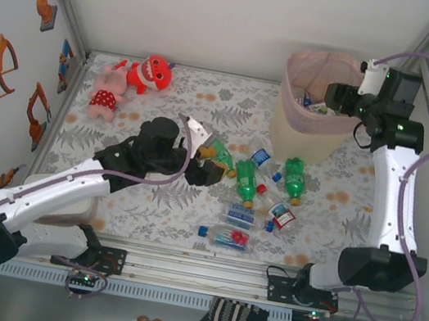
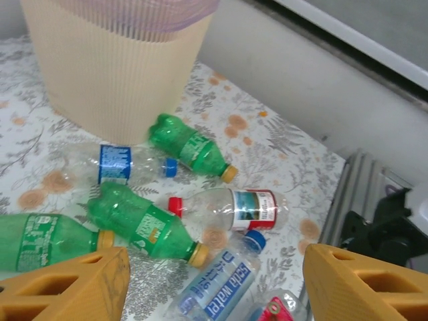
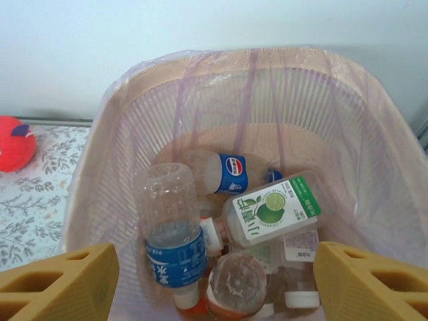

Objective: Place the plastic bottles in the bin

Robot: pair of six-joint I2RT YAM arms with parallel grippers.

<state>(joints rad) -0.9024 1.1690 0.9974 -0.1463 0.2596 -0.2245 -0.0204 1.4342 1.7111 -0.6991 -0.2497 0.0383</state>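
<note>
Above the desk [image 1: 148, 207], we centre the spread left tool [image 2: 214, 281] across a green bottle [image 2: 140, 224], while the right tool [image 3: 214, 281] gapes, empty, over the bin [image 3: 134, 83].

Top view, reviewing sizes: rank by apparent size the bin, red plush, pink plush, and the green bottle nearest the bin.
1. bin
2. red plush and pink plush: too alike to rank
3. green bottle

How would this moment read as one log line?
left jaws: open, empty, above table bottles | right jaws: open, empty, above bin | bin: holds several bottles
</note>
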